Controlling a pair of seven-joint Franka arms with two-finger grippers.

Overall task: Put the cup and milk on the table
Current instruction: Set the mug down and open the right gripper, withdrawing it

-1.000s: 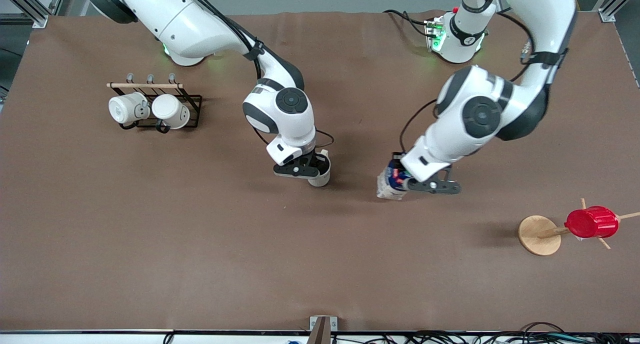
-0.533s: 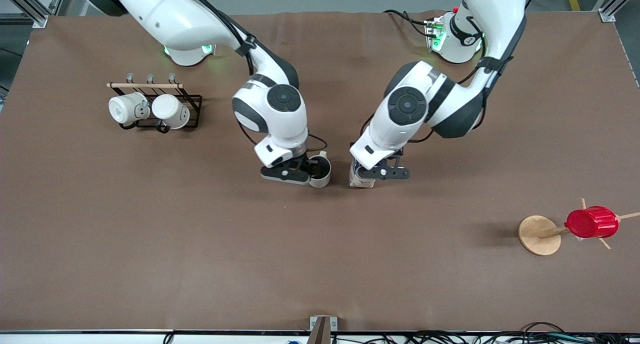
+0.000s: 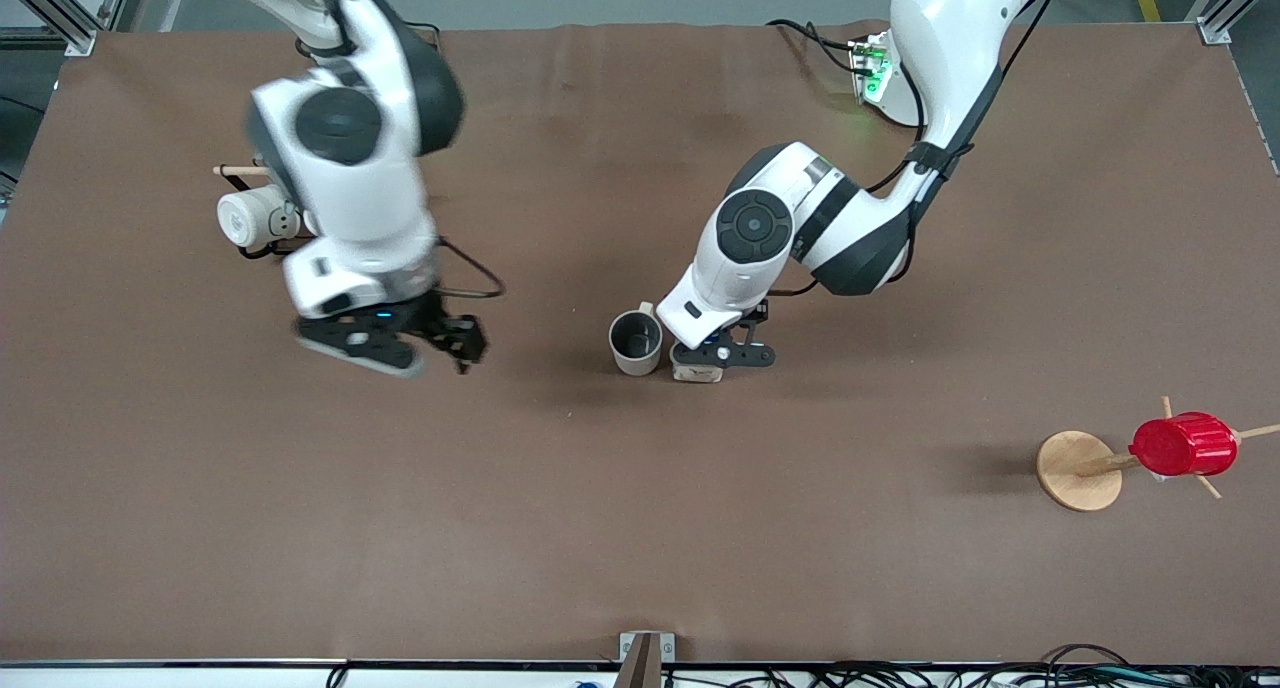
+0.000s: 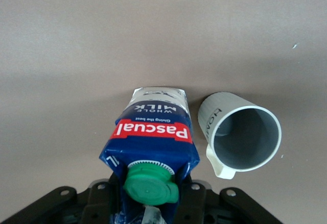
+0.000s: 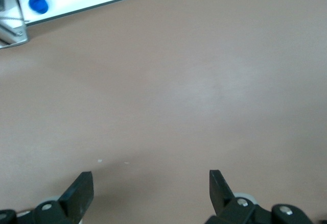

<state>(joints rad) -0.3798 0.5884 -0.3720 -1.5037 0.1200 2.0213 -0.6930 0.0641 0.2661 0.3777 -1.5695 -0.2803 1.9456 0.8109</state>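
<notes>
The cream-beige cup [image 3: 636,343] stands upright on the brown table [image 3: 640,528], free of both grippers. The milk carton [image 3: 697,371] stands close beside it toward the left arm's end, mostly hidden under the left hand. My left gripper [image 3: 712,356] is shut on the carton's top. The left wrist view shows the carton [image 4: 153,137] with its green cap between the fingers of my left gripper [image 4: 150,198], and the cup [image 4: 240,132] next to it. My right gripper [image 3: 460,346] is open and empty, raised over bare table toward the right arm's end, as its wrist view [image 5: 150,183] shows.
A black rack with white mugs [image 3: 245,218] stands at the right arm's end, partly hidden by the right arm. A ribbed red cup [image 3: 1183,444] hangs on a wooden stand [image 3: 1077,470] at the left arm's end. The right wrist view shows the table's edge [image 5: 102,2].
My right gripper let go of the cup and swung up and away toward the right arm's end. My left gripper carried the milk carton to beside the cup.
</notes>
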